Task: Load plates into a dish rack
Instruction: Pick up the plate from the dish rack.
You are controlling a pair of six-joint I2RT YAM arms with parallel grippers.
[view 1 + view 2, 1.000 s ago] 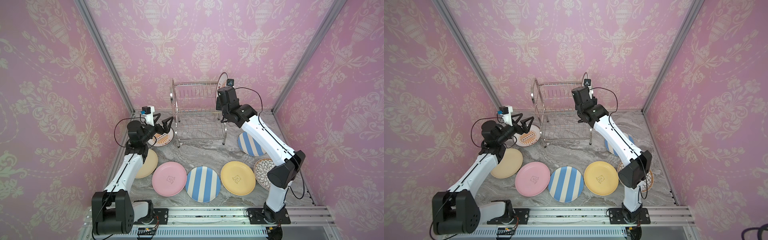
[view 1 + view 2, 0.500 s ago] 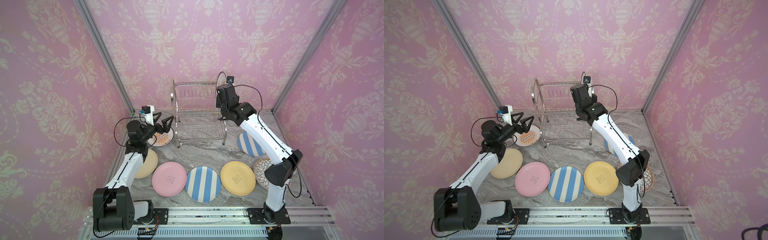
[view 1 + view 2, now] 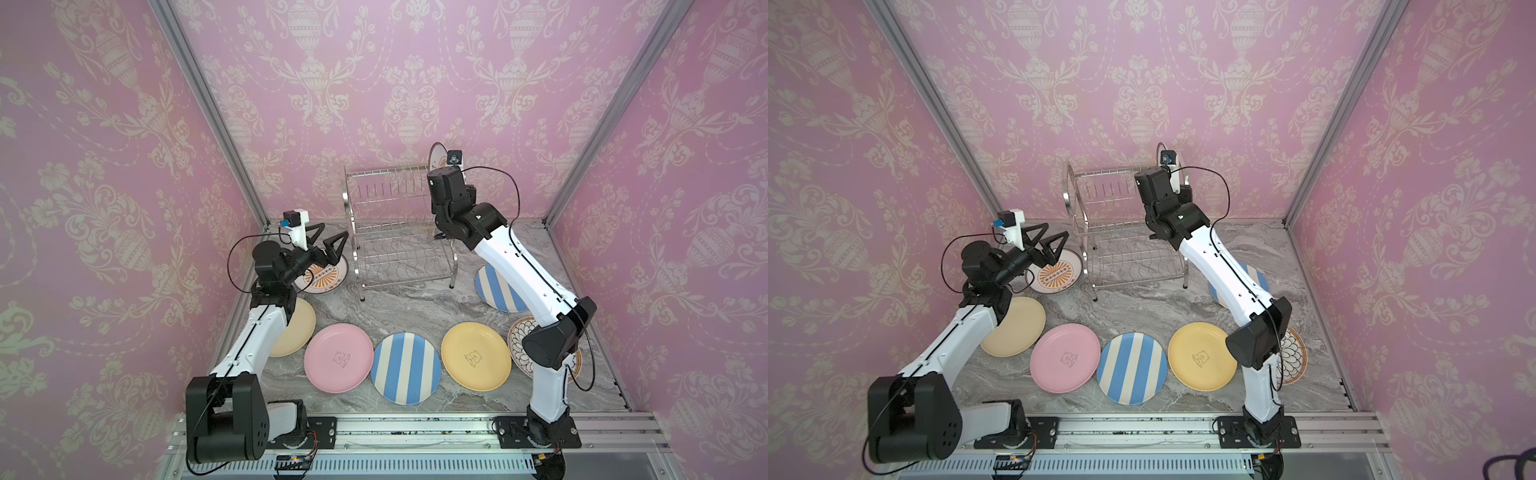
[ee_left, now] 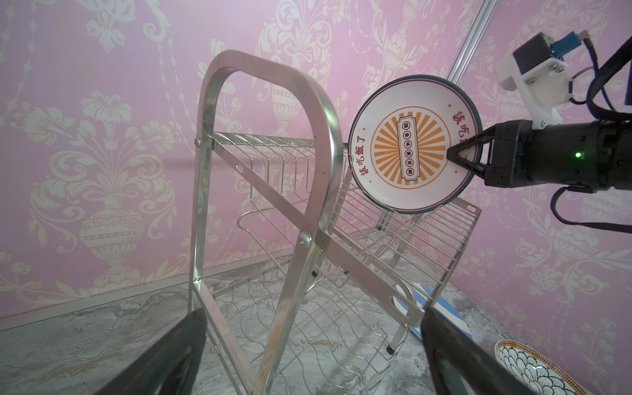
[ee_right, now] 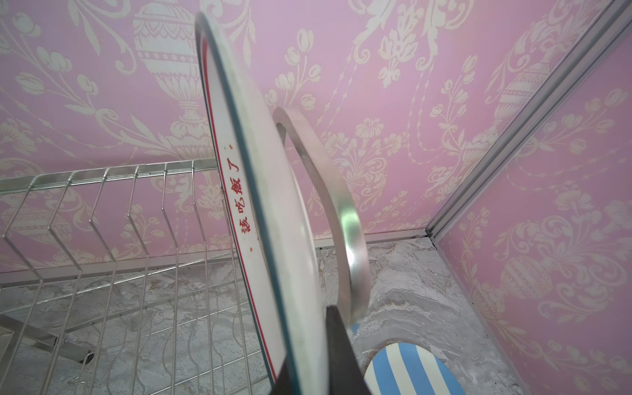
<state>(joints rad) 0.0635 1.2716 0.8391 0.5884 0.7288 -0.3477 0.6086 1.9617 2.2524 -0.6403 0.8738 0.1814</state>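
pinching round glossy plate (image 4: 407, 150)

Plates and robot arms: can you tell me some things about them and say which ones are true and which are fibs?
1. The right gripper is shut on a sunburst plate, held on edge at the dish rack's top shelf. True.
2. The left gripper holds a plate. False: it is open and empty, near a second sunburst plate on the table.
3. The pink plate sits in the rack. False: it lies flat on the table.
4. A blue-striped plate lies between the pink plate and the yellow plate. True.
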